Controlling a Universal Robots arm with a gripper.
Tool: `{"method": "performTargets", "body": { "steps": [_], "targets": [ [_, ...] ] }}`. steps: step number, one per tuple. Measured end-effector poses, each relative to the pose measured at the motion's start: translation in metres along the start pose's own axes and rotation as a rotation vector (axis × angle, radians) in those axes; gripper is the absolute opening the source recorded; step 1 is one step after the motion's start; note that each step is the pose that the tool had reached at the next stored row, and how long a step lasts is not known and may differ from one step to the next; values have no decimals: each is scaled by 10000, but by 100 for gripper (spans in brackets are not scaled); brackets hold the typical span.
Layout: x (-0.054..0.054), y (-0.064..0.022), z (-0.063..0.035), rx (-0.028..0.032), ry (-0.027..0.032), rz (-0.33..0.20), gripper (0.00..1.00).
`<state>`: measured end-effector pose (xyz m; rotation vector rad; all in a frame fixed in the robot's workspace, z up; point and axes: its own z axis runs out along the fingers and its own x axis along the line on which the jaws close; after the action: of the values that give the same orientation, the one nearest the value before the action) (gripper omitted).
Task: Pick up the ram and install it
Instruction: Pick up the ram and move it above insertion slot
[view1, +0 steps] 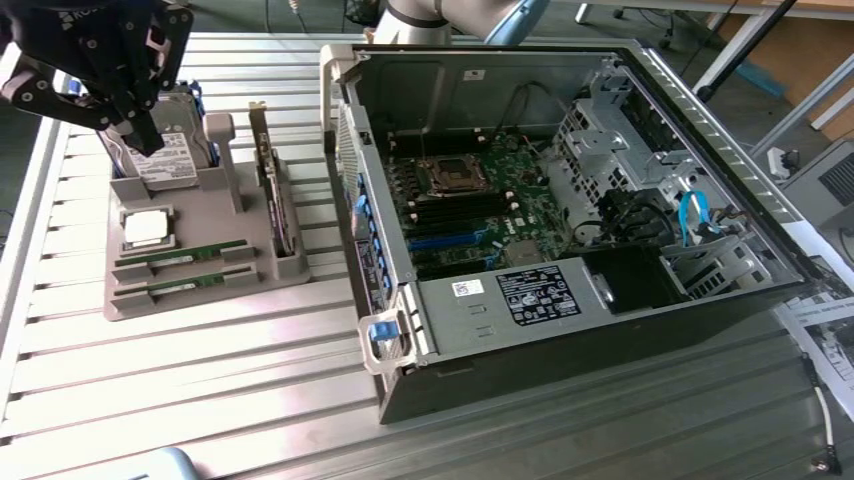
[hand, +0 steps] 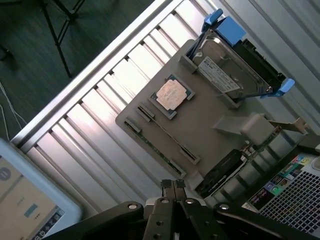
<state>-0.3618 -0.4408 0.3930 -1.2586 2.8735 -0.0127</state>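
Two ram sticks stand on edge in parallel slots of a grey tray (view1: 200, 303) (hand: 202, 117), along the tray edge farthest from the hard drive. The outer stick (view1: 187, 284) (hand: 153, 145) lies next to that edge. The inner stick (view1: 187, 255) (hand: 167, 132) lies just beside it, between it and the CPU (view1: 147, 228) (hand: 171, 95). Both sticks are seated in the tray and nothing touches them.

The CPU lies flat in a square pocket near the tray's middle. Beyond it the hard drive (view1: 167, 162) (hand: 227, 72) with blue rails leans in its cradle at the opposite end of the tray. A dark expansion card (view1: 274, 200) (hand: 220, 172) stands upright along the tray edge that faces the case.

The gripper (view1: 138, 135) (hand: 172, 185) hangs high above the ram-stick end of the tray, well apart from the sticks. Its fingers (hand: 166, 185) are pressed together with nothing between them.

The tray rests on a slatted metal worktop (view1: 200, 385) (hand: 115, 90), toward the exterior view's left. Near it, on the exterior view's right, lies an open computer case (view1: 447, 85). Its motherboard (view1: 497, 205) is exposed, with a row of empty memory slots beside the processor socket. A lit screen (hand: 25, 202) sits at the worktop's edge.
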Motion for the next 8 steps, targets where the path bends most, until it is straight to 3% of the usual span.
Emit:
{"method": "performTargets", "body": {
  "steps": [8],
  "targets": [
    [0,0,0,20,18,-382,11]
  ]
}}
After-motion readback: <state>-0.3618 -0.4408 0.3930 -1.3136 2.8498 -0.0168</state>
